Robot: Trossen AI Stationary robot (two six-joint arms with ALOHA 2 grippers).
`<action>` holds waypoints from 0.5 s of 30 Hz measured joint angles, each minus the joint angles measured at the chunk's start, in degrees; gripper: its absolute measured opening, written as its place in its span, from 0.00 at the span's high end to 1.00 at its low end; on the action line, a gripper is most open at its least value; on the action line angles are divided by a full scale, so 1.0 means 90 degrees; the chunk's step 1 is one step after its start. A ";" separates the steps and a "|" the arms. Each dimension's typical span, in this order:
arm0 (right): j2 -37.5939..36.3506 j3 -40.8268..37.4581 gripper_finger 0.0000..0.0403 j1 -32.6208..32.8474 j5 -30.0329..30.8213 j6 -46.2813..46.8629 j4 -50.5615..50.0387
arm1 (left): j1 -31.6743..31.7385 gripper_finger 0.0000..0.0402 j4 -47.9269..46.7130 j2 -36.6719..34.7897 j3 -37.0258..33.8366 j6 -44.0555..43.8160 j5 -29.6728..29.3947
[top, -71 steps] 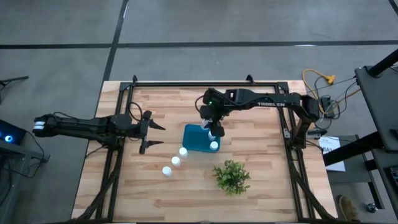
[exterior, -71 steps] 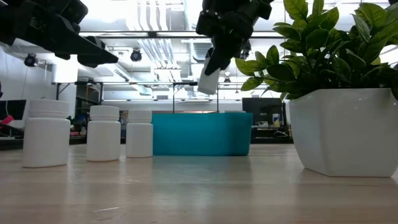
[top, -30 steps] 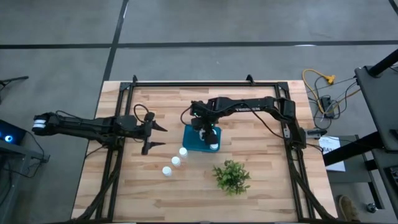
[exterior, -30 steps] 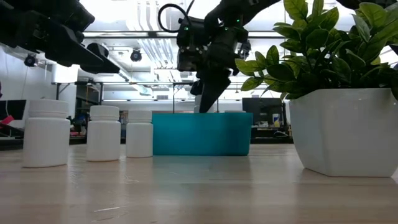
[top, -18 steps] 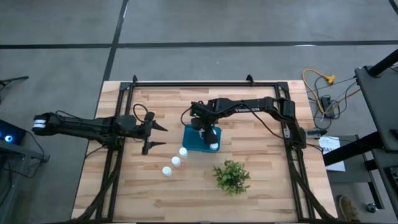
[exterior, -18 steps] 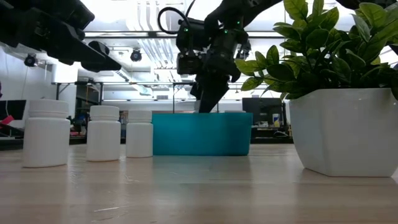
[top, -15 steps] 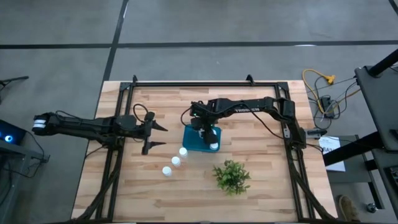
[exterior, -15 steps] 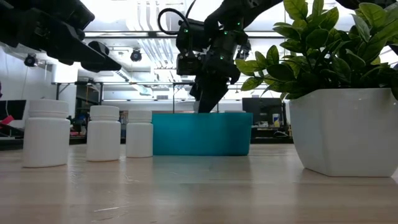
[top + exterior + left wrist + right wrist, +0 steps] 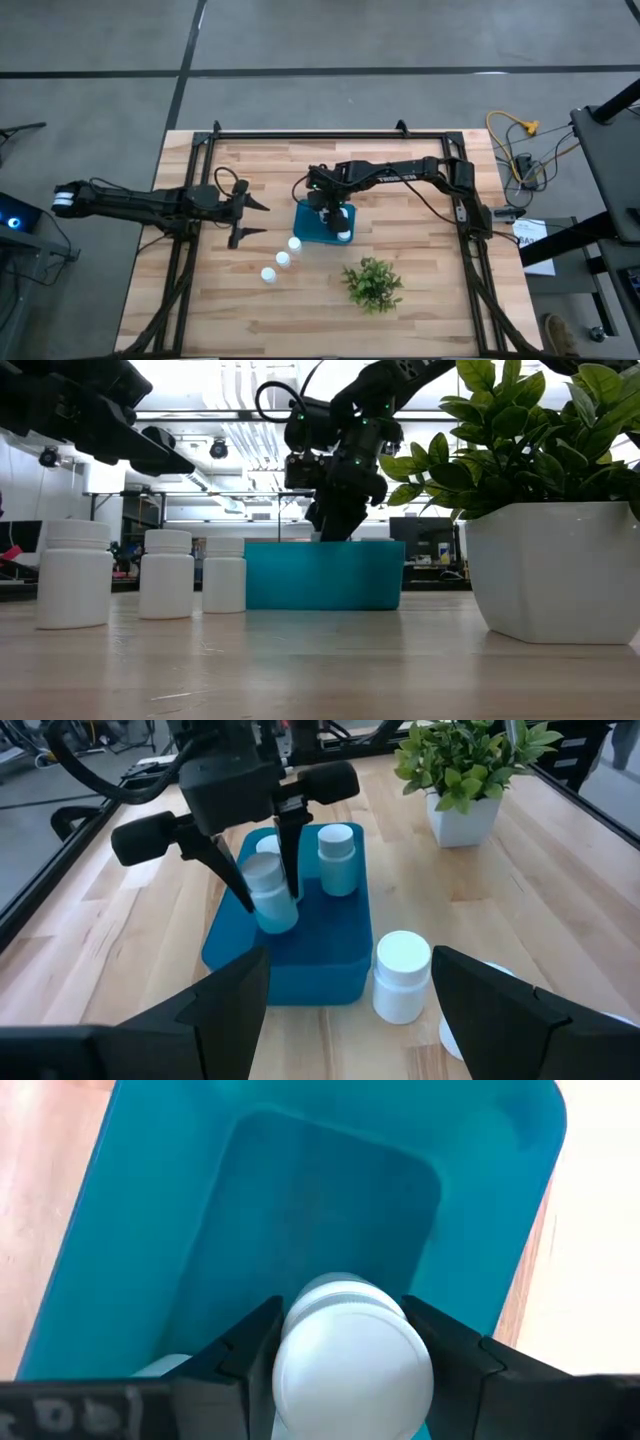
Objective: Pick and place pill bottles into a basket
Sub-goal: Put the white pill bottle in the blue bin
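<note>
1. The table (image 9: 420, 290) is seen with both arms reaching in from its left and right edges.
2. A plant (image 9: 373, 284) is set toward the near edge, right of centre.
3. The basket (image 9: 310, 232) is placed near the table's middle; two bottles (image 9: 337, 858) are seen standing inside it along its right wall.
4. The right gripper (image 9: 268, 885) is lowered into the basket, its fingers clamped on a bottle (image 9: 350, 1358) that is held upright just inside.
5. The left gripper (image 9: 250, 218) is held above the left part of the table, fingers apart and nothing between them.
6. Three bottles (image 9: 282, 259) are lined up on the table beside the basket's near-left corner.
</note>
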 joint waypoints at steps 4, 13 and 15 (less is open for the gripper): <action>-0.0001 -0.0003 0.60 0.0000 0.0000 -0.0042 0.0039 | 0.0001 0.35 0.0003 0.0005 0.0000 0.0000 0.0001; 0.0001 -0.0019 0.60 -0.0003 0.0015 -0.0068 0.0045 | 0.0002 0.35 -0.0018 0.0003 0.0000 0.0000 0.0000; 0.0001 -0.0027 0.60 -0.0012 0.0016 -0.0068 0.0047 | 0.0002 0.35 -0.0018 0.0003 0.0000 0.0000 0.0000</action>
